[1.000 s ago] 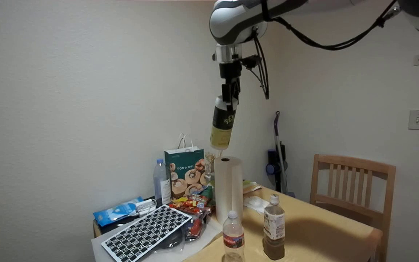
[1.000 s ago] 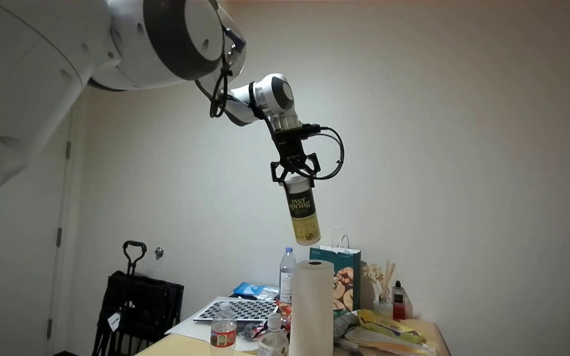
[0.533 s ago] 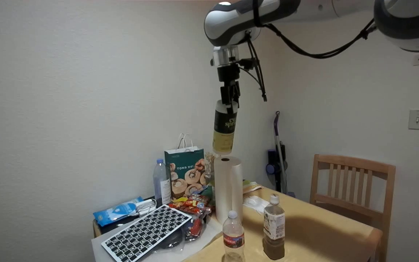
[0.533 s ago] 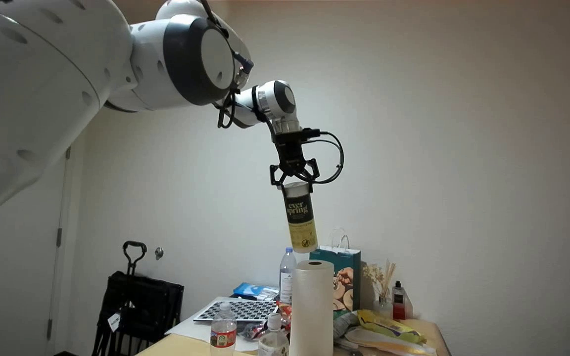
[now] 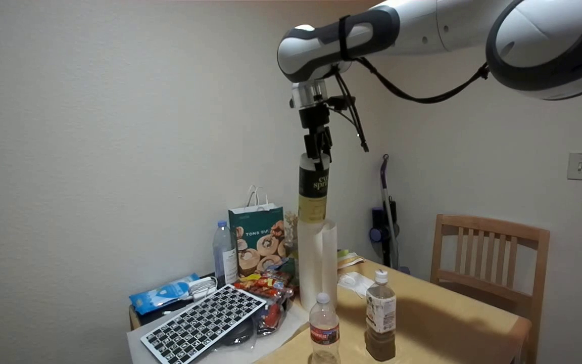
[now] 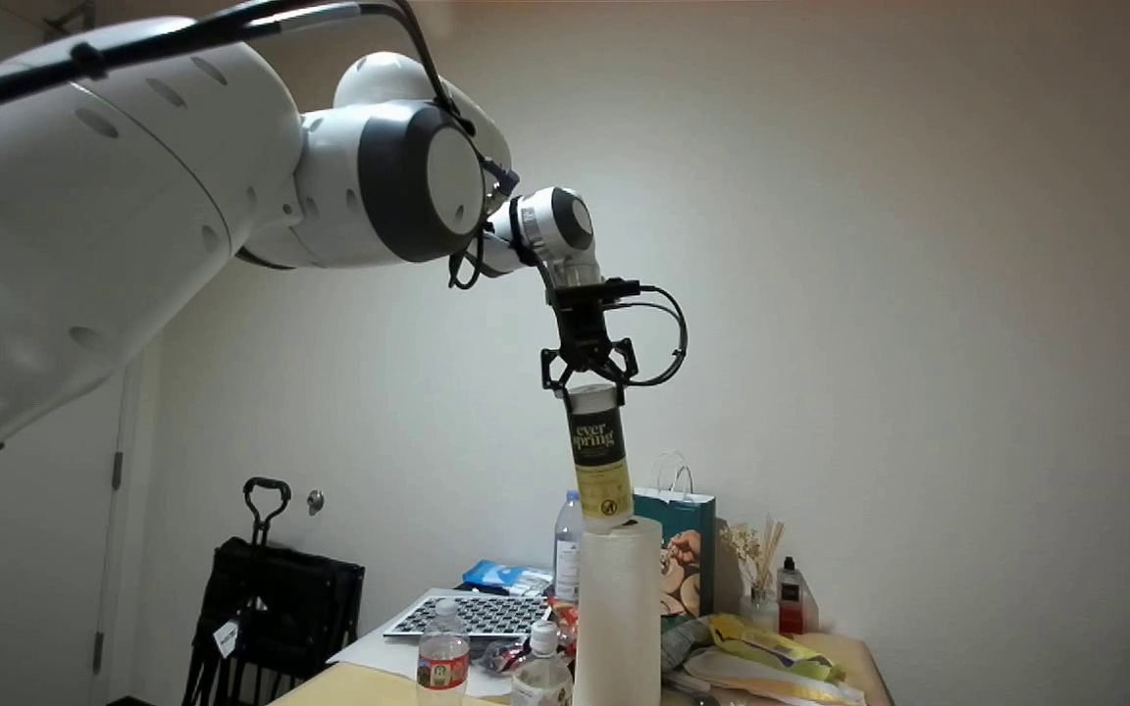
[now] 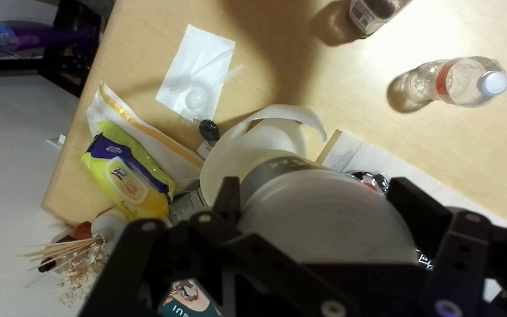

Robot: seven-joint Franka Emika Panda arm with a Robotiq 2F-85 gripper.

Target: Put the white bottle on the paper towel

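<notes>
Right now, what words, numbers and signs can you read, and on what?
"ever spring": white-topped cylindrical bottle; its round mark is unclear.
"TONG SUI": dark-green rectangular paper bag.
Too small or blurred: yellow-purple plastic packet, red-labelled clear plastic bottle, white-labelled brown-liquid bottle, tall blue-capped bottle.
No numbers readable.

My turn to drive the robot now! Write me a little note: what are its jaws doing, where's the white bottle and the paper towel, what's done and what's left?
Gripper: its jaws are shut on the top of the white bottle.
Where: the bottle leans slightly, its base at the top of the upright paper towel roll and looking off-centre in an exterior view. Whether the roll bears any weight, I can't tell.
Done: bottle gripped and up at the roll's top.
Left: probably straighten and centre it, settle it gently, check it's steady, then open the jaws and lift away.
</notes>
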